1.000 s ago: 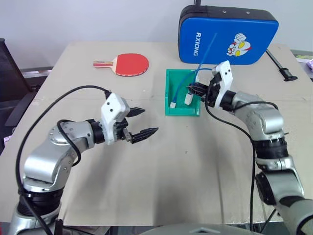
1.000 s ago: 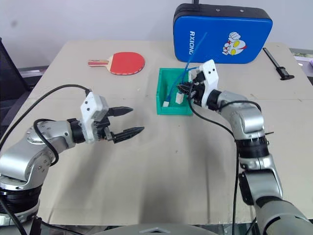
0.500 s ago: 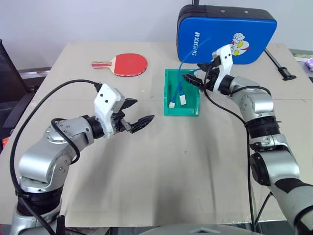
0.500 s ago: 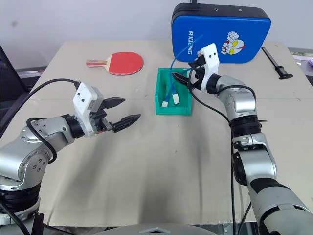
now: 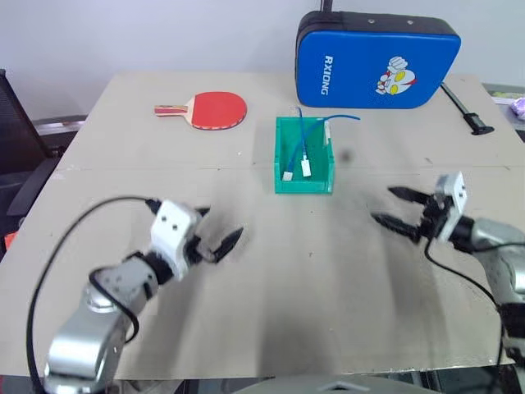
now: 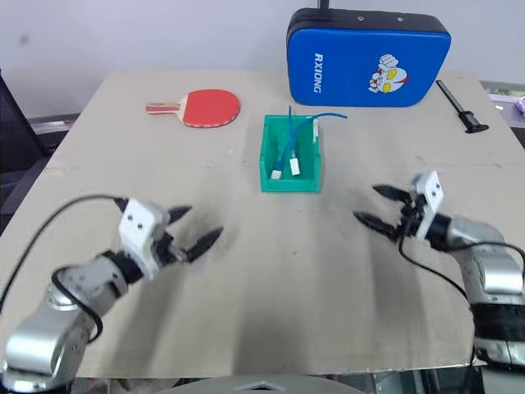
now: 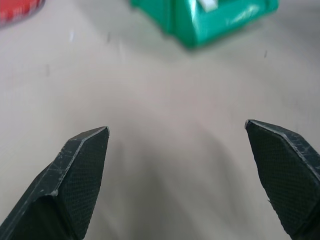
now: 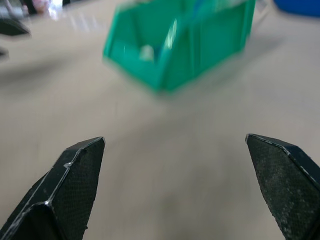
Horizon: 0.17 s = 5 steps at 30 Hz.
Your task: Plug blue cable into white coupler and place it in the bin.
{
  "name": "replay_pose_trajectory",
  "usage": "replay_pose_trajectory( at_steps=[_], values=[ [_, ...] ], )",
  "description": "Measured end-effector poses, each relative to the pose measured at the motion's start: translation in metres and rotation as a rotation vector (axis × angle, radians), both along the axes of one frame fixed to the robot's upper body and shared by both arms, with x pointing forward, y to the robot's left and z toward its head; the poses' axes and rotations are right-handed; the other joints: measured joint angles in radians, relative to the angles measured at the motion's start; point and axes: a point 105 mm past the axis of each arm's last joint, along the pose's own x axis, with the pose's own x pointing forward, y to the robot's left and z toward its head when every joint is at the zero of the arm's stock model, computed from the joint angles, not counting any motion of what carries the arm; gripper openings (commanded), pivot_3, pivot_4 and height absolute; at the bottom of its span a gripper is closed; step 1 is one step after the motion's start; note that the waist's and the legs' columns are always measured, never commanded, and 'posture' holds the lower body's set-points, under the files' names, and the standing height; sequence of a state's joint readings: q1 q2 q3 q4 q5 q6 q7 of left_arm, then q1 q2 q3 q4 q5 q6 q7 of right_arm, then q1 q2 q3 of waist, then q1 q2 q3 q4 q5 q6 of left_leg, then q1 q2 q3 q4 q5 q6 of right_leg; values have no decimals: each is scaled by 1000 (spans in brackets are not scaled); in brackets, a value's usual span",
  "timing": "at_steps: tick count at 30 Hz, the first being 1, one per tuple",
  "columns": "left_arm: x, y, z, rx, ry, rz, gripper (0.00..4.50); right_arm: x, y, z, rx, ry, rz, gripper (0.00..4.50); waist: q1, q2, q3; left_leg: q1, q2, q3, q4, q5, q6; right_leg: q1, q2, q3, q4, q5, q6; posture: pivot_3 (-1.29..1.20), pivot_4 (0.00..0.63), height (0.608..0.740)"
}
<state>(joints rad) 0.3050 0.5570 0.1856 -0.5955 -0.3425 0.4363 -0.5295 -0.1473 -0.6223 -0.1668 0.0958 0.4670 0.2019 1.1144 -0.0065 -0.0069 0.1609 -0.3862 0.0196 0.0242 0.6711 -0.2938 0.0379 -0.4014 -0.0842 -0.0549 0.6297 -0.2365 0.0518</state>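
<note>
Left eye view, bin [image 5: 283,160]: green, mid-table, one.
Blue cables: two in the bin, one [image 5: 340,117] draped over the far rim; which is the task's I cannot tell.
White couplers: two [image 5: 305,168] [image 5: 289,174] on the bin floor at the cable ends; looks plugged and dropped in, so task likely done.
Left gripper [image 5: 216,240]: fingers apart, empty, low over the table, well clear of the bin.
Right gripper [image 5: 399,210]: fingers apart, empty, off to the bin's right.
Extras: one red paddle [image 5: 215,107], one blue case [image 5: 377,58] behind.

Green bin [image 5: 304,180]; bright-blue cable [image 5: 301,135], white coupler [image 5: 306,169]. Red paddle [image 5: 218,108] at 10 o'clock. Blue case [image 5: 377,59], white lettering. Beige desk [image 5: 271,279].
</note>
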Motion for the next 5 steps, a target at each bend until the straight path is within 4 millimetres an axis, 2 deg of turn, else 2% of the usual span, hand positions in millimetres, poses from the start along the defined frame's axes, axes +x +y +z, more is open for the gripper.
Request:
replay_pose_trajectory(
  at_steps=[5],
  values=[
    [-24, 6, -35, 19, 72, -34, 4500, -13, -15, -22, -13, -1, 19, 4459, 3, 0, 0, 6, 2, 0, 1, -1, 1, 6, 3, 1, 0, -1, -7, 0, 150, 728]
  ],
)
